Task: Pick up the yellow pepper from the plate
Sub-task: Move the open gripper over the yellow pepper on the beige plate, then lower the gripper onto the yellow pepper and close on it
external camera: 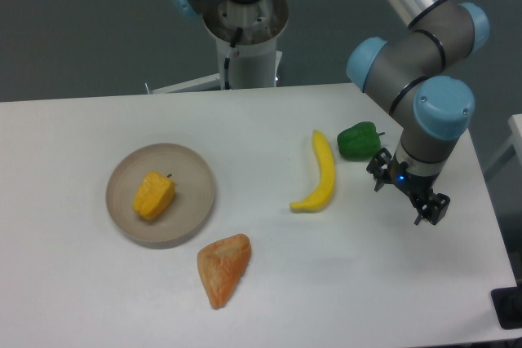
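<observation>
Orange wedge-shaped item (223, 269) lies below plate (196, 170) holding yellow pepper (154, 196). Gripper (405, 191), well apart at right, holds nothing; it is fully open.

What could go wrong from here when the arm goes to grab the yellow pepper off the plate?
The gripper hangs at the far right, and the banana and green pepper lie between it and the plate; a low sweep across could knock them. The yellow pepper is blocky and lies tilted, so the fingers might slip off it. A deep reach could strike the plate's raised rim.
</observation>
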